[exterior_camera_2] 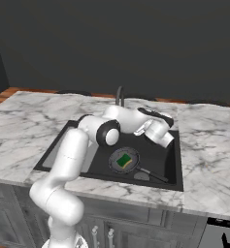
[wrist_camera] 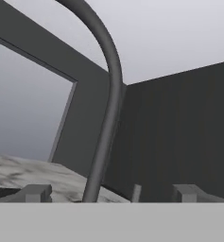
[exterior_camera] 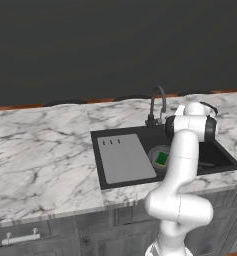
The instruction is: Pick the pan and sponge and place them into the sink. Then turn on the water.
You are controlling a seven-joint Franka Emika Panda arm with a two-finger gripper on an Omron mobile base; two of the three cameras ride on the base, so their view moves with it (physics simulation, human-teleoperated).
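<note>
sponge (exterior_camera_2: 124,159) sits in one pan (exterior_camera_2: 124,160), inside sink (exterior_camera_2: 167,160); gripper (wrist_camera: 111,193) wide open, empty.

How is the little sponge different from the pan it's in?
The small green-and-yellow rectangular sponge is bright and blocky; the round dark frying pan is black and shallow. The sponge is much smaller and lies inside the pan, whose long straight handle sticks out. Both sit in the black sink.

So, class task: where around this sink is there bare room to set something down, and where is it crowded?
Free: the white marble counter left of the flat grey drainboard, and right of the black basin. Crowded: the basin, holding the dark round pan with the green sponge, under the open end effector.
</note>
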